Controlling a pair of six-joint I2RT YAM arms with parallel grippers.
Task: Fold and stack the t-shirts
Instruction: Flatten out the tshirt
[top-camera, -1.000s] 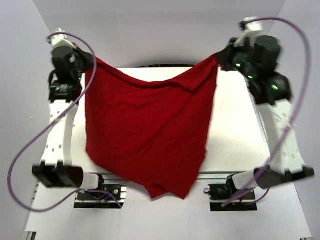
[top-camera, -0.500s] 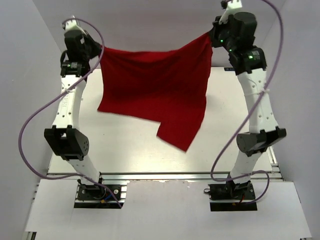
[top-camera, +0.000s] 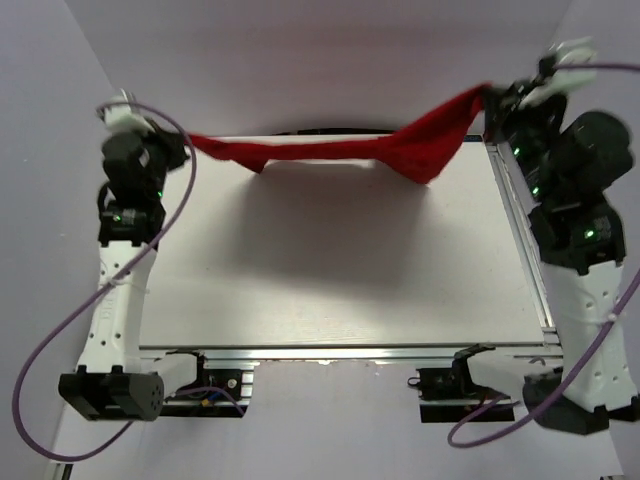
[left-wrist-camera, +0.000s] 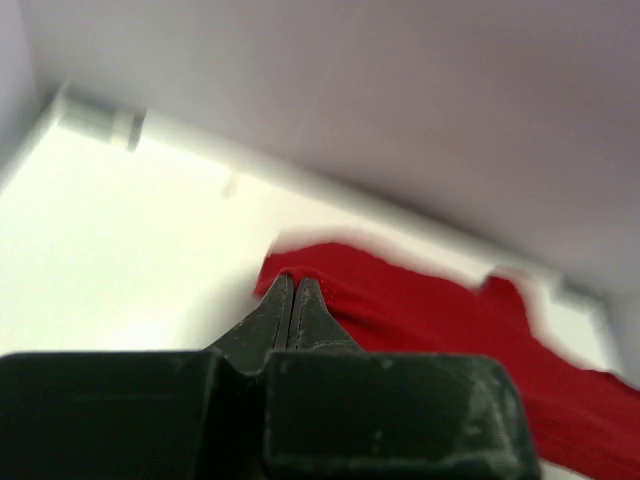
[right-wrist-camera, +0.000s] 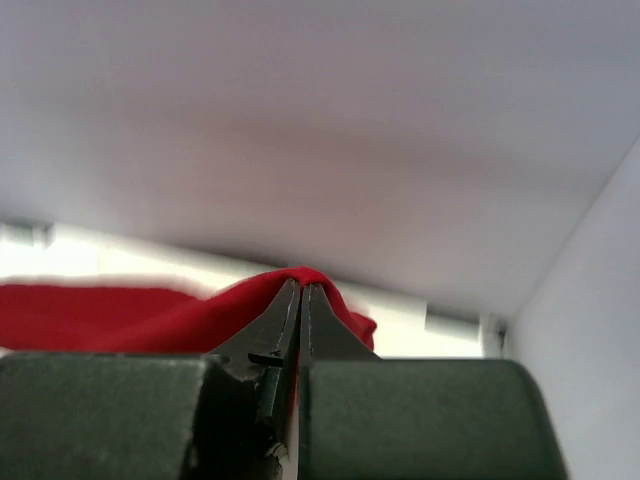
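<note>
T-shirt (top-camera: 425, 148) hangs stretched between pinching left fingers (left-wrist-camera: 272, 312) and right fingers (right-wrist-camera: 272, 325).

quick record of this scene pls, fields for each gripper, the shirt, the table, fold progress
left gripper: shut on one end of the t-shirt
right gripper: shut on the other end
t-shirt: red, stretched in a narrow sagging band between the two grippers
table: white, shirt's shadow on its far half
fold progress: not yet folded
</note>
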